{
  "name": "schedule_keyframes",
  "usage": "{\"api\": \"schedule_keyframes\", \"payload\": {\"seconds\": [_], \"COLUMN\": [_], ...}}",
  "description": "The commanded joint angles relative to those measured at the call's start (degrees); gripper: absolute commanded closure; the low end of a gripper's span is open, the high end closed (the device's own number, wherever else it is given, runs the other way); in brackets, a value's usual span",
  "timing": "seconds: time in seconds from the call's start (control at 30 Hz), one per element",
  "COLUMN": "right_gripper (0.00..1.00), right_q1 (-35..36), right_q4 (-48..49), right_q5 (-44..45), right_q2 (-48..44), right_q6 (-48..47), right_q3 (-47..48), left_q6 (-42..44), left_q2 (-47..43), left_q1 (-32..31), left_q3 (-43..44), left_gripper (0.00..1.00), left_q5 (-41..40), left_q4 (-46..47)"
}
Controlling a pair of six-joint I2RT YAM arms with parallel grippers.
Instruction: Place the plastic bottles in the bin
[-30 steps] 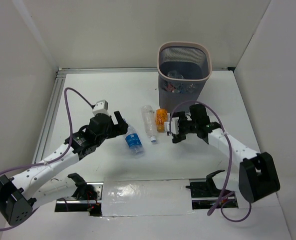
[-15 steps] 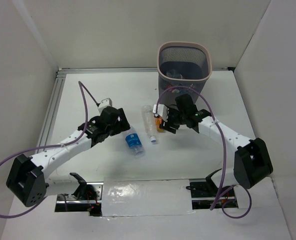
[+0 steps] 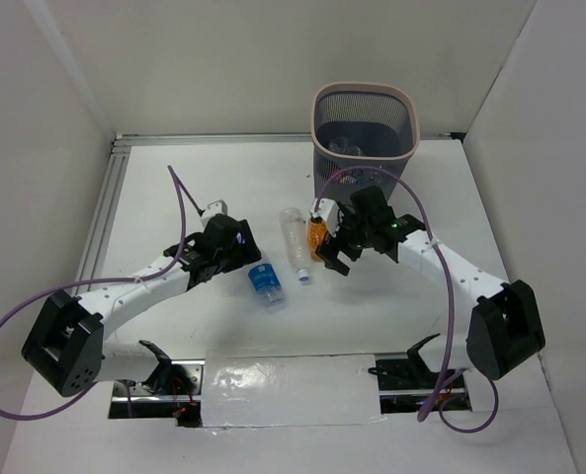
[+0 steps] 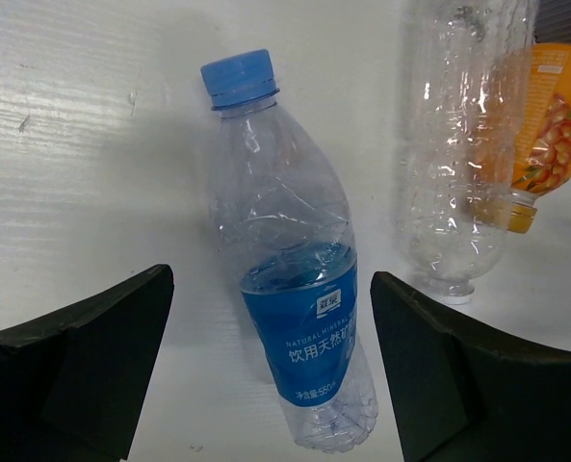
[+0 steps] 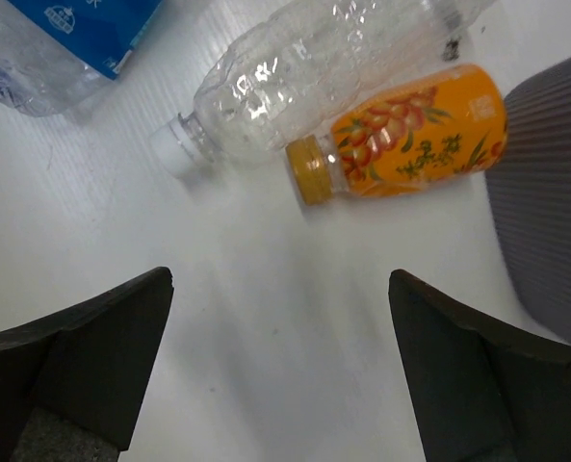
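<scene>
Three plastic bottles lie on the white table. The blue-label bottle (image 3: 266, 281) shows in the left wrist view (image 4: 299, 318). My left gripper (image 3: 241, 247) is open, and the bottle's lower half lies between its fingers (image 4: 83, 366). A plain clear bottle (image 3: 293, 242) and a short orange bottle (image 3: 317, 235) lie side by side. My right gripper (image 3: 334, 247) is open and empty over bare table, just short of the orange bottle (image 5: 410, 144) and clear bottle (image 5: 314, 67). The bin (image 3: 364, 133) stands at the back with several bottles inside.
White walls close in the table on the left, back and right. A metal rail (image 3: 100, 217) runs along the table's left edge. The bin's mesh wall (image 5: 555, 212) is close behind the orange bottle.
My left gripper has moved down over the blue-label bottle. My right gripper has turned almost on the spot, close to the orange bottle. The bottles have not moved.
</scene>
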Motion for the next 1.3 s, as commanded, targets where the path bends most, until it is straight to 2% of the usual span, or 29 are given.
{"api": "schedule_keyframes", "payload": {"seconds": [0.0, 0.1, 0.13, 0.2, 0.23, 0.3, 0.37, 0.43, 0.53, 0.7, 0.93, 1.27], "right_gripper": [0.0, 0.16, 0.25, 0.31, 0.33, 0.31, 0.23, 0.12, 0.05, 0.06, 0.09, 0.08], "right_q1": [-2.32, -3.56, -3.56, -2.51, -1.63, 0.65, 1.27, 1.8, 2.41, 7.33, 8.66, 5.5], "right_q4": [-4.07, -3.9, -1.8, 0.75, 3.98, 6.12, 7.87, 9.37, 16.3, 33.34, 40.65, 46.12], "right_q5": [-1.44, -3.2, -0.85, 1.97, 7.21, 12.16, 14.46, 14.47, 15.17, 26.82, 35.37, 33.89], "right_q2": [0.06, -0.46, -1.85, -3.53, -5.28, -5.91, -6.53, -6.53, -8.89, -13.11, -7.5, 1.02], "right_q6": [4.14, 10.63, 13.09, 21.23, 24.6, 32.93, 36.57, 40.86, 46.5, 49.59, 52.4, 56.45], "right_q3": [0.82, 0.05, -1.27, -2.77, -4.6, -5.84, -7.25, -8.39, -12.95, -24.11, -24.13, -19.66], "left_q6": [-1.39, -1.39, -1.39, -1.39, -1.39, -1.39, -1.39, -1.39, -1.92, -3.76, -4.91, -5.43], "left_q2": [-0.81, -2.12, -2.73, -3.44, -4.14, -4.76, -4.76, -5.29, -6.42, -9.49, -13.37, -15.3], "left_q1": [0.29, 0.29, 0.29, 0.29, 0.29, 0.29, 0.29, 0.29, -0.24, -1.82, -2.87, -2.87], "left_q3": [-0.58, -1.19, -1.2, -1.81, -2.34, -2.34, -2.34, -2.34, -2.34, -3.48, -5.85, -7.0], "left_gripper": [0.04, 0.04, 0.04, 0.04, 0.04, 0.04, 0.04, 0.04, 0.04, 0.04, 0.04, 0.04], "left_q5": [0.7, 0.7, 0.7, 0.7, 0.17, 0.17, 0.17, 0.17, -0.44, -2.11, -3.26, -3.79], "left_q4": [3.32, 2.62, 2.62, 2.62, 2.62, 2.1, 1.57, 0.95, 0.42, -0.81, -3.27, -3.27]}}
